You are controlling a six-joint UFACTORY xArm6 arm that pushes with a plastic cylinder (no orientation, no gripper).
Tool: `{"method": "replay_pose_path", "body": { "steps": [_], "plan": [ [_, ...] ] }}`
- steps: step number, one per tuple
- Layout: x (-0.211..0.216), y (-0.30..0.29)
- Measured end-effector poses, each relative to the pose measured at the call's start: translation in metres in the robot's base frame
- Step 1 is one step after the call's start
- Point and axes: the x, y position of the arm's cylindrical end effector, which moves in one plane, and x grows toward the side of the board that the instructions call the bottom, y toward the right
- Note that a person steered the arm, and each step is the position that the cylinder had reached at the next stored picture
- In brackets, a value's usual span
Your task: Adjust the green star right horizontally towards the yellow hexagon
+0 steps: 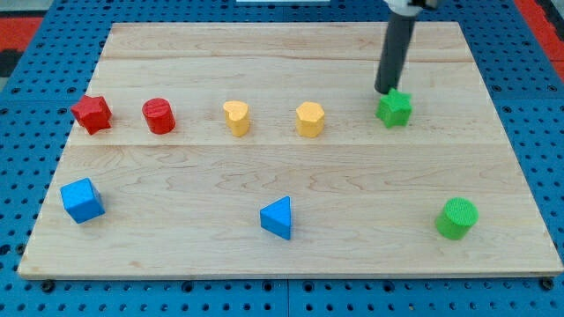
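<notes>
No readable text, label, number or sign anywhere in view.

Green star sits flat on the wooden board, up in the view's upper right, its points spread out and its top face bright green, sides a shade darker. Yellow hexagon stands upright to the star's left in the view, near it but apart, bare wood showing between the two. The hexagon lies a touch lower in the view than the star, so they are not quite level. My tip is right at the star's upper left edge, touching or nearly so; I cannot tell which.
</notes>
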Motion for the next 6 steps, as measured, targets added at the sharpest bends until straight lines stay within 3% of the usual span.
{"method": "replay_pose_path", "body": {
  "steps": [1,2,3,4,5,6],
  "plan": [
    [0.022,-0.007],
    [-0.013,0.035],
    [0.016,0.107],
    [0.061,0.056],
    [0.041,0.016],
    [0.083,0.059]
  ]
}}
